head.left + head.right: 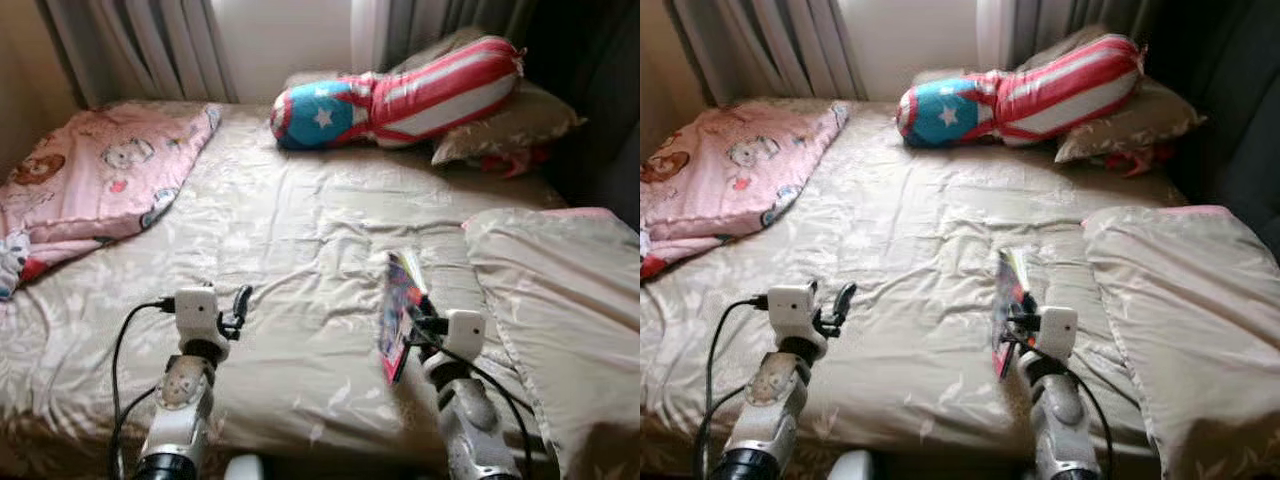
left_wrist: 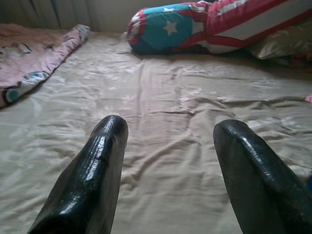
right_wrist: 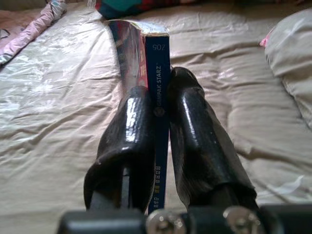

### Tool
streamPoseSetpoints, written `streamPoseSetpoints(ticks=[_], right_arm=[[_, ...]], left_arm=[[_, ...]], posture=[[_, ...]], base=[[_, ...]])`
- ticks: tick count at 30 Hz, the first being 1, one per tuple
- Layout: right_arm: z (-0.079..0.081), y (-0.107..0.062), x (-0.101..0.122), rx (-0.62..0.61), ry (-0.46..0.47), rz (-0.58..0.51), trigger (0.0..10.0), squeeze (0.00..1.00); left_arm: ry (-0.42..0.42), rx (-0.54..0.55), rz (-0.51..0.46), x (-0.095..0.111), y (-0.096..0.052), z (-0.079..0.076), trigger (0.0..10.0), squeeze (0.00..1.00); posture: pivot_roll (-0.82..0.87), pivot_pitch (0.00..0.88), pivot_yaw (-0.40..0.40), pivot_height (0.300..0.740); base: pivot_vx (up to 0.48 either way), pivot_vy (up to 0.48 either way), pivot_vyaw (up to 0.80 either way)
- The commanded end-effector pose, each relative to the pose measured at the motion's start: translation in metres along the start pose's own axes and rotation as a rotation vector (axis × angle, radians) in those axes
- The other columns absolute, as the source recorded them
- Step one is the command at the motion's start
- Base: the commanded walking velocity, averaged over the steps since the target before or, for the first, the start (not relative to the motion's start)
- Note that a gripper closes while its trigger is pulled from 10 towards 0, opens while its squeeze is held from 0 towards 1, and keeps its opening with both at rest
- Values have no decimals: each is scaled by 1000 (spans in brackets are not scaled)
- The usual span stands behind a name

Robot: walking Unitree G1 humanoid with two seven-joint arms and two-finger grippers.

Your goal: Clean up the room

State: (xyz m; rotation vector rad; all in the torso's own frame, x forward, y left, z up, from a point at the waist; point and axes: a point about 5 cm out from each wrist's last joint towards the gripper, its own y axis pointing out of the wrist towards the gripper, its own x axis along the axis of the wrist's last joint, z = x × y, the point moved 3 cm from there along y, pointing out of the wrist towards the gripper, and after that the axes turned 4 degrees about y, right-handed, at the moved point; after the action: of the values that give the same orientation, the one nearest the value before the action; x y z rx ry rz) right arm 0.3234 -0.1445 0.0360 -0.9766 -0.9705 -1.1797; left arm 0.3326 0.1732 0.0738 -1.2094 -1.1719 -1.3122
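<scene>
A pink blanket [image 1: 95,180] printed with cartoon figures lies rumpled along the left edge of the bed [image 1: 290,230], reaching toward its far left corner. The bed is covered with a creased beige sheet bearing a pale leaf pattern.

The left end effector [image 1: 240,303] hangs over the near part of the bed, left of the middle. In its wrist view its two black fingers [image 2: 92,170] stand wide apart with only the sheet between them, holding nothing.

At the far edge, right of the middle, lies a long bolster [image 1: 400,95] with a blue end carrying a white star and red and white stripes along the rest. It rests partly on a beige pillow [image 1: 510,125] in the far right corner, and something red shows under that pillow's near edge.

The right end effector [image 1: 418,312] is over the near part of the bed, right of the middle, and its fingers are clamped on a thin book [image 3: 156,73] with a colourful cover. The book stands on edge, lifted above the sheet, its dark blue spine gripped between the two fingers [image 3: 195,126] and its far end sticking out past their tips.

A folded beige blanket [image 1: 560,300] lies along the right edge of the bed, just beside the held book, with a pink strip showing at its far edge.
</scene>
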Motion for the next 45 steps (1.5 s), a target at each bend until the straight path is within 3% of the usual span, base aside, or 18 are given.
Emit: streamPoseSetpoints(ticks=[1, 7, 14, 18, 20, 22, 25, 28, 29, 35, 45], right_arm=[[5, 6, 5, 21, 11, -13, 10000, 0], [4, 18, 13, 12, 65, -15, 10000, 0], [3, 40, 24, -28, 225, 12, 10000, 0], [2, 52, 38, -48, 395, -14, 10000, 0], [-3, 56, 41, -74, 552, -21, 10000, 0], [-8, 57, 41, -94, 649, -18, 10000, 0], [-18, 55, 40, -137, 690, -8, 10000, 0], [-43, 46, 32, -265, 789, -12, 10000, 0], [-56, 36, 20, -350, 831, 11, 10000, 0], [-76, 12, -9, -485, 835, 82, 10000, 0], [-78, 3, -22, -539, 885, 85, 10000, 0]], left_arm=[[16, 4, -2, 2, -2, 3, 10000, 0], [20, 6, 2, 1, -6, 5, 10000, 0], [53, -17, 5, 2, -14, 6, 10000, 0], [72, -12, 6, 4, -19, 12, 10000, 0], [81, -12, 11, 4, -23, 14, 10000, 0], [91, -18, 18, 5, -29, 16, 10000, 0], [108, -25, 25, 5, -35, 17, 10000, 0], [121, -22, 35, 6, -44, 20, 10000, 0], [127, -24, 47, 6, -50, 21, 10000, 0], [146, -43, 70, 9, -66, 20, 10000, 0], [160, -54, 111, 14, -82, 21, 10000, 0]], posture=[[-21, 0, -21, 622], [-10, 20, -17, 622], [34, 56, -5, 622], [57, 73, 3, 622], [71, 87, 11, 622], [93, 107, 20, 622], [109, 120, 23, 622], [128, 143, 33, 622], [143, 157, 41, 622], [177, 210, 52, 622], [187, 253, 70, 622]], base=[[0, 0, 0], [0, 0, 0], [0, 0, 0], [0, 0, 0], [0, 0, 0], [0, 0, 0], [0, 0, 0], [0, 0, 0], [0, 0, 0], [0, 0, 0], [0, 0, 0]])
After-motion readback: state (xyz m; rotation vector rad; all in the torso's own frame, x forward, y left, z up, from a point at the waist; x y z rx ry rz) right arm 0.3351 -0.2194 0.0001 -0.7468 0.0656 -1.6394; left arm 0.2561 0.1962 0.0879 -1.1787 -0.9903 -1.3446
